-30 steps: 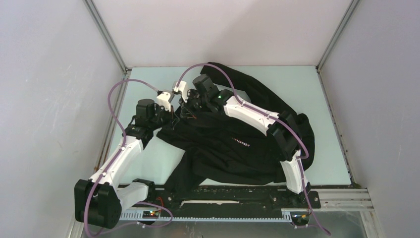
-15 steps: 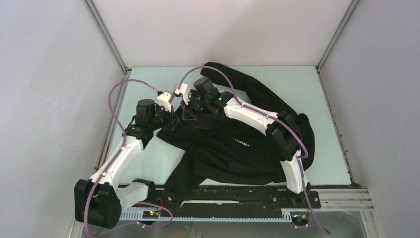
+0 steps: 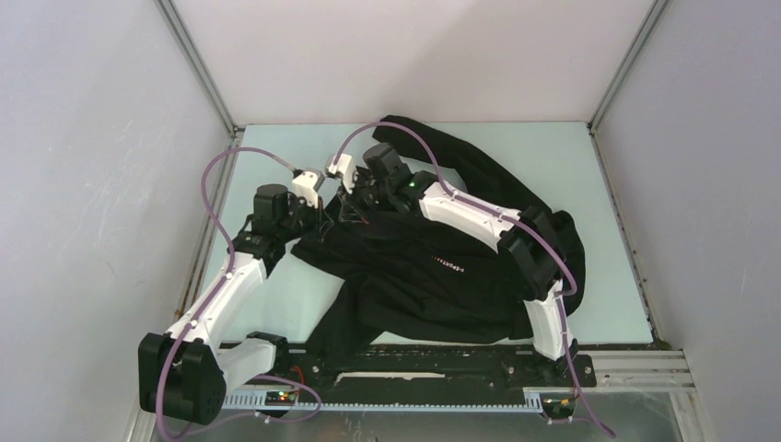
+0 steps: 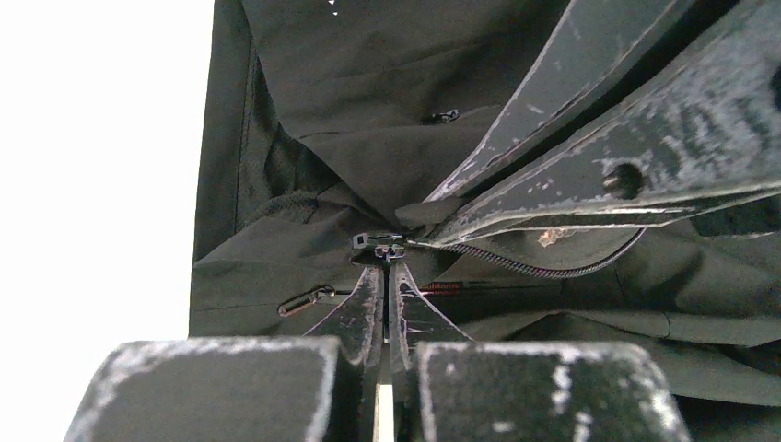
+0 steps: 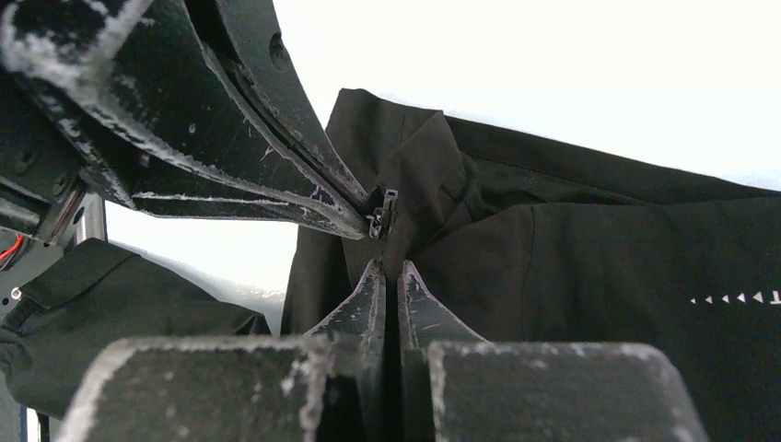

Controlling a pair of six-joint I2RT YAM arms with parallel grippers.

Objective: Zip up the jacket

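Note:
The black jacket [image 3: 479, 212] lies crumpled across the table, with pale lettering [image 3: 448, 264] on its chest. My two grippers meet at its left part. My left gripper [image 3: 324, 215] is shut on the small metal zipper pull [image 4: 379, 245], which also shows in the right wrist view [image 5: 380, 212]. My right gripper [image 3: 350, 204] is shut on a fold of jacket fabric [image 5: 414, 184] right beside the slider. In the left wrist view the right gripper's fingers [image 4: 589, 175] come in from the upper right. An open run of zipper teeth [image 4: 553, 269] curves off to the right of the slider.
A second small zipper pull [image 4: 307, 300] lies on the fabric left of my left fingers. Bare pale green table [image 3: 285, 295] shows left of the jacket. Grey walls enclose three sides. The black mounting rail [image 3: 442, 354] runs along the near edge.
Both grippers, still joined at the zipper, have barely moved. Their grips have not changed.

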